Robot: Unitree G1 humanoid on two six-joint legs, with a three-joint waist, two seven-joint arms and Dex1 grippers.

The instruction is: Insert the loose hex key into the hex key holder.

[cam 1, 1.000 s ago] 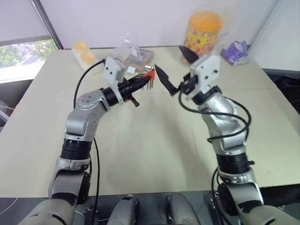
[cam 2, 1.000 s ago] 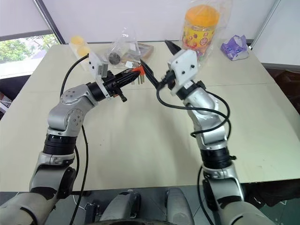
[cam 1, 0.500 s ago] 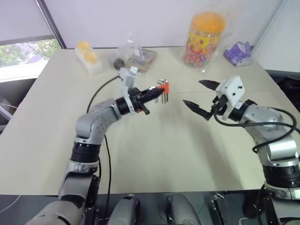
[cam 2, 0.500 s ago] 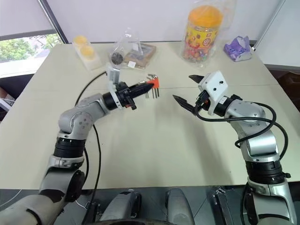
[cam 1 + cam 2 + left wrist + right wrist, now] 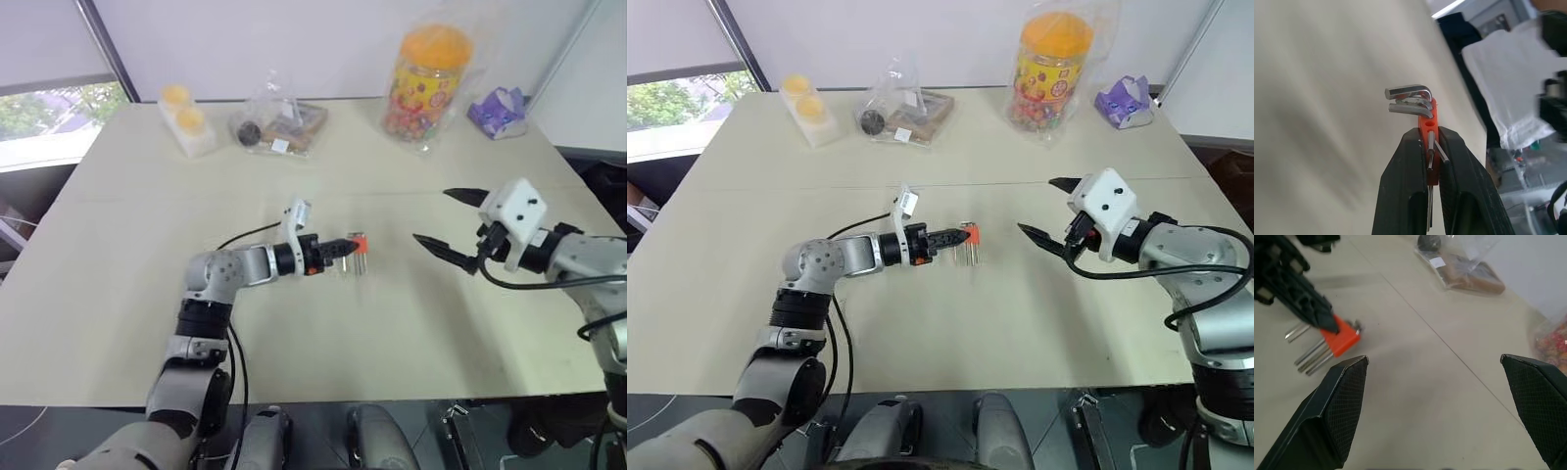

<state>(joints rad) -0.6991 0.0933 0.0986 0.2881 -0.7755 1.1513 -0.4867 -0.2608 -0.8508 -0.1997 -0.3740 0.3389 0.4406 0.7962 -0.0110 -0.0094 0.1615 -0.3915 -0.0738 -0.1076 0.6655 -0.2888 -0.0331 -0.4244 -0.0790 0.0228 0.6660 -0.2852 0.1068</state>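
One holder (image 5: 358, 242), red-orange, mid-table. Keys in it: at least 3 bent heads stacked in the left wrist view, about 4 straight shafts in the right wrist view (exact count unclear, they overlap). No key seen lying loose on the table (image 5: 118, 245).

Around, all along the far edge and well apart from the holder:
- 1 orange-lidded jar (image 5: 425, 76) in clear wrap, far right-centre.
- 1 clear bag (image 5: 278, 119) w/ dark round items and a brown flat piece, far centre.
- 1 small pack w/ 2 yellow cups (image 5: 186, 117), far left.
- 1 crumpled purple wrapper (image 5: 496, 110), far right corner.

Nothing stands between the two grippers; bare tabletop around the holder.

L gripper (image 5: 345, 248): fingers closed tight on the holder, one black finger (image 5: 1403, 196) on each flat side of the orange block. Holder low over the table, shafts hanging down (touching the surface or not: can't tell). Bent heads stick out past the fingertips.

R gripper (image 5: 450, 223): jaws spread wide, nothing between them, to the right of the holder w/ a clear gap, tips aimed toward it.
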